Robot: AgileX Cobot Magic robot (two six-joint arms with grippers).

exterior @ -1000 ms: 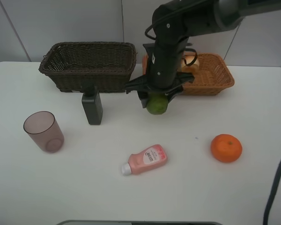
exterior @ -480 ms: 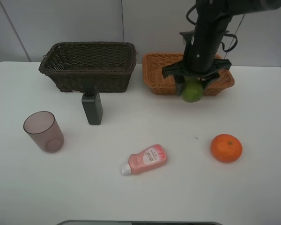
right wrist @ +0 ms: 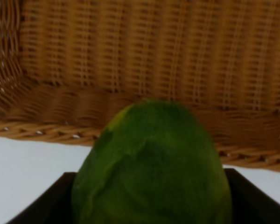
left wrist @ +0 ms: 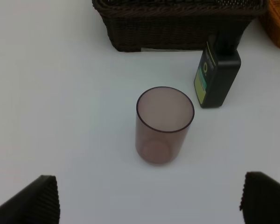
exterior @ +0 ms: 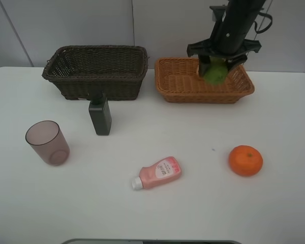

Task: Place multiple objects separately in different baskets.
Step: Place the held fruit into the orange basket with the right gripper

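At the upper right of the overhead frame, the right gripper [exterior: 217, 67] is closed around a green lime [exterior: 215, 74], hanging over the tan basket [exterior: 179, 85]. The left gripper [left wrist: 149, 198] gapes wide, facing the mauve cup [exterior: 47, 142] at middle left

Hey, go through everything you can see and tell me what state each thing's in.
green lime, gripped, held up at the tan basket
right gripper, shut on the lime
left gripper, open
orange, resting untouched
pink bottle, lying down, capped
dark green bottle, upright
cup, upright, empty
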